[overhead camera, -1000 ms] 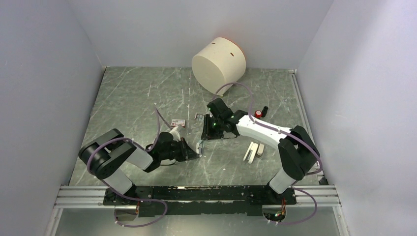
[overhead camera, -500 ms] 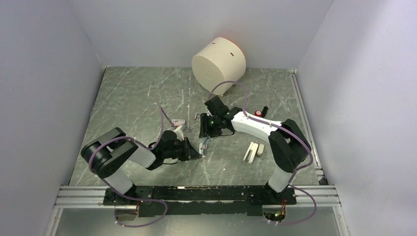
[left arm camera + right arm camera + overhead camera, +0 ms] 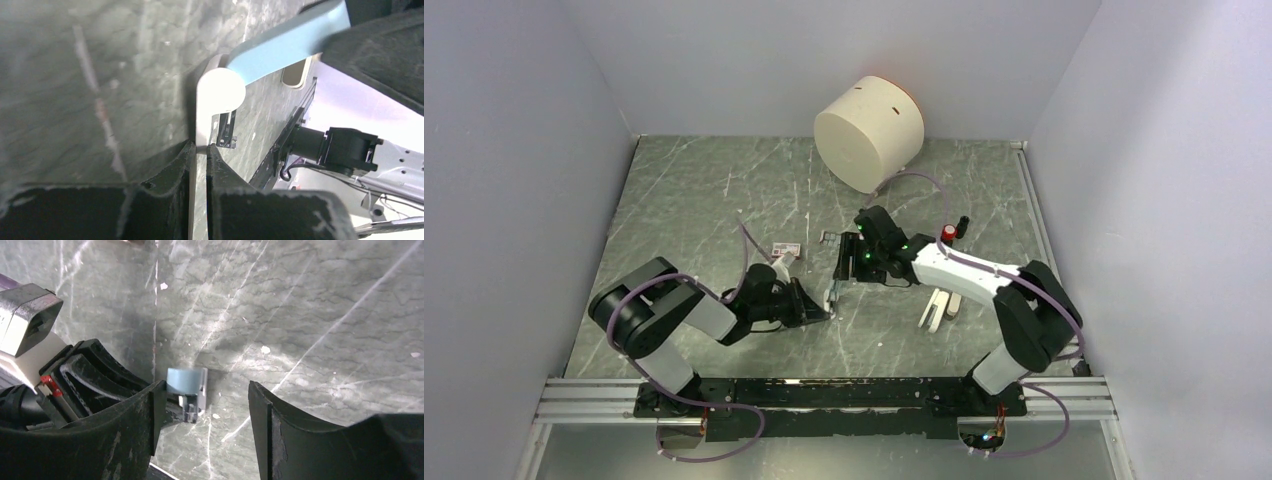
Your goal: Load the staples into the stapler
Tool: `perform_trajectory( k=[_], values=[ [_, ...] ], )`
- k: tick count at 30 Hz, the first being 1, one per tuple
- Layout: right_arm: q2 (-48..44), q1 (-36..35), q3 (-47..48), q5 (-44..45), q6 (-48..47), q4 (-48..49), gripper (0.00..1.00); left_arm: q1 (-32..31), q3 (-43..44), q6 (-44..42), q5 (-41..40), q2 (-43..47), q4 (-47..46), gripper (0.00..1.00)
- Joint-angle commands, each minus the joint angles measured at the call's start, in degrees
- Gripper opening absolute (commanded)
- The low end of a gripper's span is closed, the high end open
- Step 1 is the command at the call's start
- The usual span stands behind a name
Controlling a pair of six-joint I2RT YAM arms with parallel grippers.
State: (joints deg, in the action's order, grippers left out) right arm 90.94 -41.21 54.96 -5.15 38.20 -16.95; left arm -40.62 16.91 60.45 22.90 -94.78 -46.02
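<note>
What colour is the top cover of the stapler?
The top cover of the stapler is light blue, clearest in the left wrist view.

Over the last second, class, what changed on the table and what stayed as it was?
The right gripper opened its jaws beside the stapler; whether it released anything is unclear. The left gripper stays clamped on the stapler; the small box and white drum have not moved.

One stapler [image 3: 832, 294], one cream drum [image 3: 869, 133], one red-and-white box [image 3: 786, 248], perhaps two white pieces [image 3: 934, 310].
</note>
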Motion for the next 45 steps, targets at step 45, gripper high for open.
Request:
perform_trajectory(
  k=[45],
  values=[
    [-13.5, 0.2, -4.7, 14.4, 5.4, -2.0, 0.60, 26.5, -3.8, -13.3, -2.0, 16.5, 37.4, 0.26]
  ],
)
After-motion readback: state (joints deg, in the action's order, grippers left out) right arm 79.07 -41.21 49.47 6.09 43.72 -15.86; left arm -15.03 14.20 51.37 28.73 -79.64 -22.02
